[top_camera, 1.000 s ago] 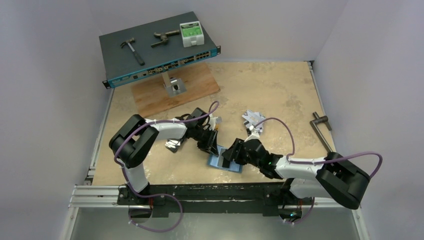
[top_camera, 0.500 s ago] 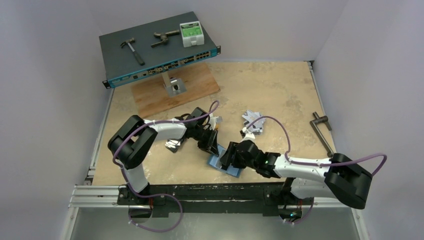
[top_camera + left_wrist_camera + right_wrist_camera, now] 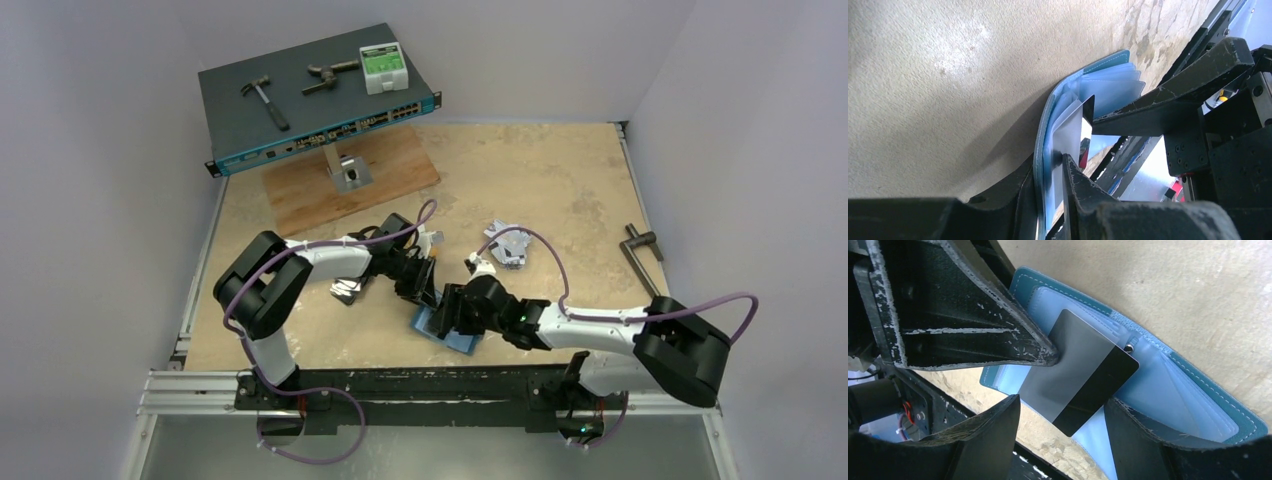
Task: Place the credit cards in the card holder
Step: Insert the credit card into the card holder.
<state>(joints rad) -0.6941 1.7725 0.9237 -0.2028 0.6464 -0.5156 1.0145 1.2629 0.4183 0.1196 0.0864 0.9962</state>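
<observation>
The teal card holder (image 3: 1193,390) lies open near the table's front, its inner sleeves (image 3: 1113,87) fanned out. A silver-grey credit card (image 3: 1073,375) with a dark stripe rests on the sleeves, one end sticking out over the table. My left gripper (image 3: 1048,167) is shut on the holder's raised flap (image 3: 1040,150), pressing that card against it. One of its fingertips (image 3: 1045,354) bears on the card's corner. My right gripper (image 3: 1068,440) is open and straddles the card's free end without touching it. From above, both grippers (image 3: 428,290) (image 3: 447,322) meet over the holder (image 3: 463,344).
A network switch (image 3: 320,100) on a stand over a wooden board (image 3: 350,180) holds a hammer (image 3: 265,100) and a white box (image 3: 383,68) at the back left. Silvery loose items (image 3: 508,245) lie behind my right gripper, another (image 3: 347,290) under my left arm. A metal tool (image 3: 640,250) sits at the right.
My right gripper has slid left onto the card holder and its jaws have spread wider. The left gripper has stayed in place on the flap.
</observation>
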